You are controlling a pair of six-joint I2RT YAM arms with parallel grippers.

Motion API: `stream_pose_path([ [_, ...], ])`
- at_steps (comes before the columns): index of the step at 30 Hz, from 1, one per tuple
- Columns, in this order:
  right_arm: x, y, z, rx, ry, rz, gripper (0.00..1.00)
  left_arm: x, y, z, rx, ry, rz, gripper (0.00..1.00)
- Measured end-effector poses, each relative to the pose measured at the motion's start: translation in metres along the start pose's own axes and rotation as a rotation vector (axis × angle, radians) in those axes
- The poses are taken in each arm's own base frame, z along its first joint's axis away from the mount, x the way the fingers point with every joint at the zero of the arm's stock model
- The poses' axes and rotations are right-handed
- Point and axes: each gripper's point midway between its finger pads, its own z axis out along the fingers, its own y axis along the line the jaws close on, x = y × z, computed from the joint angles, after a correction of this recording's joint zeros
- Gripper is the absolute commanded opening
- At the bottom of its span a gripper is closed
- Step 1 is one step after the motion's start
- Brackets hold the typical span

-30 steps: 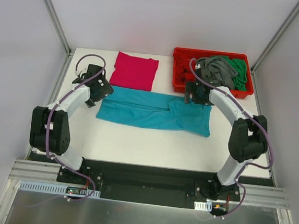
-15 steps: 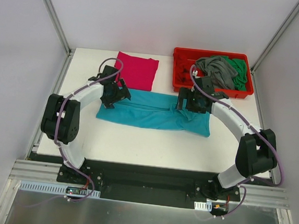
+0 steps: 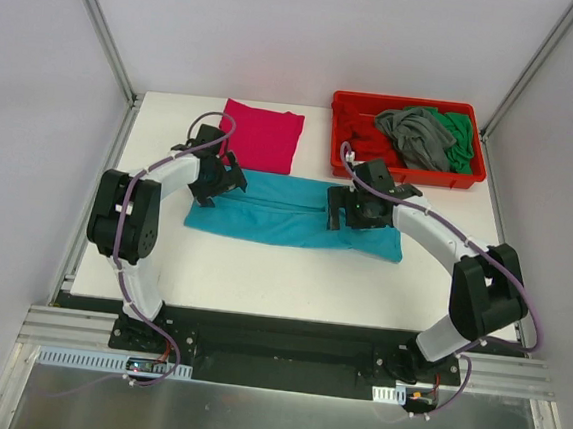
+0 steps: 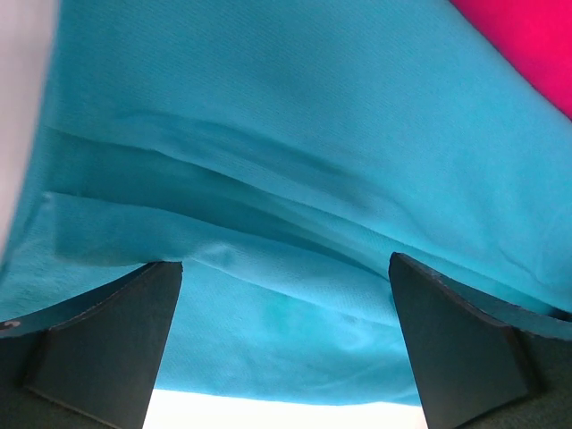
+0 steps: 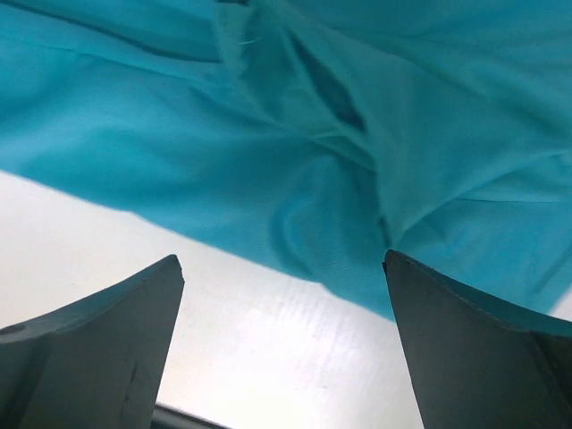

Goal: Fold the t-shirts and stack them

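Note:
A teal-blue t-shirt (image 3: 276, 217) lies folded into a long band across the middle of the table. Behind it rests a folded magenta-pink t-shirt (image 3: 261, 137). My left gripper (image 3: 219, 181) hovers open over the band's left end. In the left wrist view the teal cloth (image 4: 295, 179) fills the space between the wide-apart fingers (image 4: 107, 340), with magenta (image 4: 527, 45) at the top right. My right gripper (image 3: 352, 208) is open above the band's right part. In the right wrist view the teal edge (image 5: 313, 134) and bare table (image 5: 268, 349) lie between its fingers (image 5: 474, 349).
At the back right stands a red plastic tray (image 3: 411, 173) that holds a crumpled grey t-shirt (image 3: 419, 136), a green one (image 3: 461, 137) and red cloth (image 3: 357, 130). White walls and metal posts enclose the table.
The left gripper moved a little to the right and lower over the teal shirt's left end. The right gripper moved from beside the tray down and left over the shirt. Both stayed open.

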Motion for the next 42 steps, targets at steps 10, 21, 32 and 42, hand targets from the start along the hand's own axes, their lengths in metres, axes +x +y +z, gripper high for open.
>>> stream_pose_path([
  [10, -0.010, -0.049, 0.025, 0.241, 0.057, -0.166, 0.69, -0.022, 0.032, 0.003, -0.042, -0.020, -0.037, 0.99],
  [21, -0.017, -0.066, 0.022, 0.329, 0.081, -0.246, 0.01, -0.020, 0.034, 0.003, -0.046, -0.016, -0.024, 0.99],
  [32, -0.084, -0.086, 0.028, 0.479, 0.045, -0.524, 0.23, -0.018, 0.036, 0.004, -0.053, -0.014, -0.020, 0.99],
  [42, -0.111, -0.100, 0.033, 0.616, -0.013, -0.498, 0.78, -0.019, 0.038, 0.004, -0.055, -0.026, -0.019, 0.99],
])
